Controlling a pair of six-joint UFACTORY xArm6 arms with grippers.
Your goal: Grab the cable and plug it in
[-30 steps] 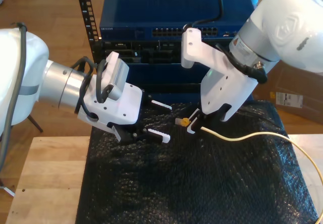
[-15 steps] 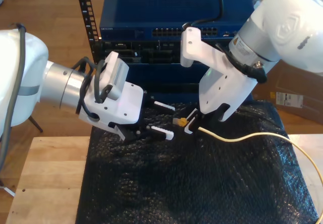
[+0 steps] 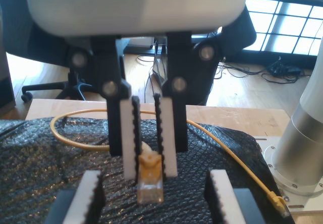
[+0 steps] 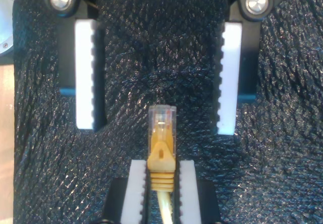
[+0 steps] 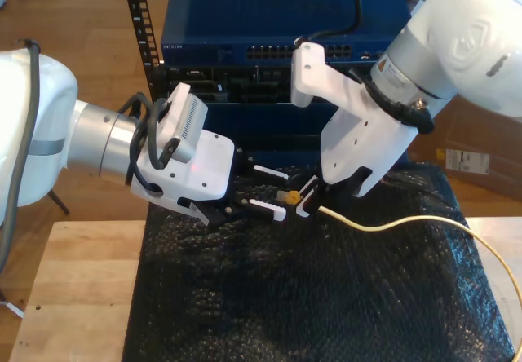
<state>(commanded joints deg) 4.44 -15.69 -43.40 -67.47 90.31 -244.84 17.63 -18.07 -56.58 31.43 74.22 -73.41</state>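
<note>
Cable (image 5: 391,222), thin and yellow, is clamped near its tip by my second pincer (image 5: 303,197) just above the black bubbled mat (image 5: 310,297). The narrow jaws are closed on the ribbed yellow boot behind the clear plug (image 4: 161,123). The plug sticks out free past the fingertips, level with the mat and not touching it. Behind the jaws the cable sags onto the mat, then runs across it and over the mat's edge on the exterior view's right.

Facing it, my first pincer (image 5: 273,189) hovers above the same mat with its jaws wide and nothing between them. The plug tip points into the gap between its two white toothed fingers (image 4: 85,75), close to them but apart from both.

The mat covers most of the wooden surface (image 5: 81,280). Beyond the mat's far edge stands a blue network switch (image 5: 269,19) with a row of ports.
</note>
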